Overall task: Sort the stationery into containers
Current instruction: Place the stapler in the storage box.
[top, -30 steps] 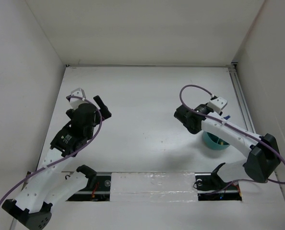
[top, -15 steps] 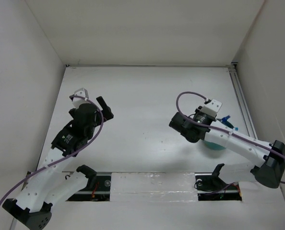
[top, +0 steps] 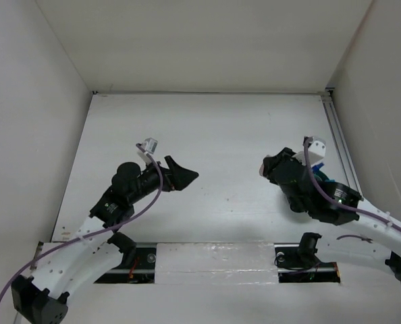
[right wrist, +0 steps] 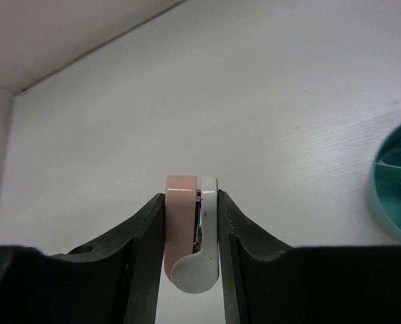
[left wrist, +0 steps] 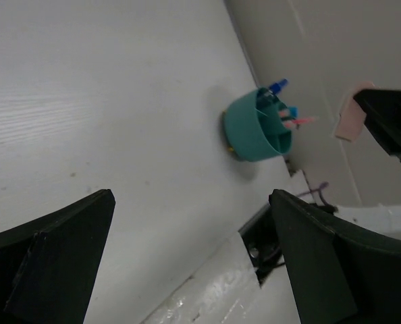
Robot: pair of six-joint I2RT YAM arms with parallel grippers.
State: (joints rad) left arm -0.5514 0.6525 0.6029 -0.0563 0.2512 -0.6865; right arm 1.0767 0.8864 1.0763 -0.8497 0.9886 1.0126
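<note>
My right gripper [right wrist: 192, 202] is shut on a small pink-and-white stationery piece [right wrist: 190, 233], held upright between the fingers above the table. From above, this gripper [top: 266, 166] points left, with the pink piece [top: 261, 170] at its tip. The teal cup [left wrist: 254, 128] stands on the table with a blue cap and thin pink pencils sticking out; its rim [right wrist: 389, 196] shows at the right edge of the right wrist view. In the top view the right arm covers most of it. My left gripper [top: 181, 174] is open and empty, facing the cup from the left [left wrist: 190, 199].
White walls enclose the table on three sides. A metal rail [top: 339, 138] runs along the right edge. A taped strip [top: 214, 260] and the two arm bases lie along the near edge.
The left arm has swung right and toward the table's middle, still open. The right arm has turned so its gripper now points left beside the cup, still holding the pink-and-white piece.
</note>
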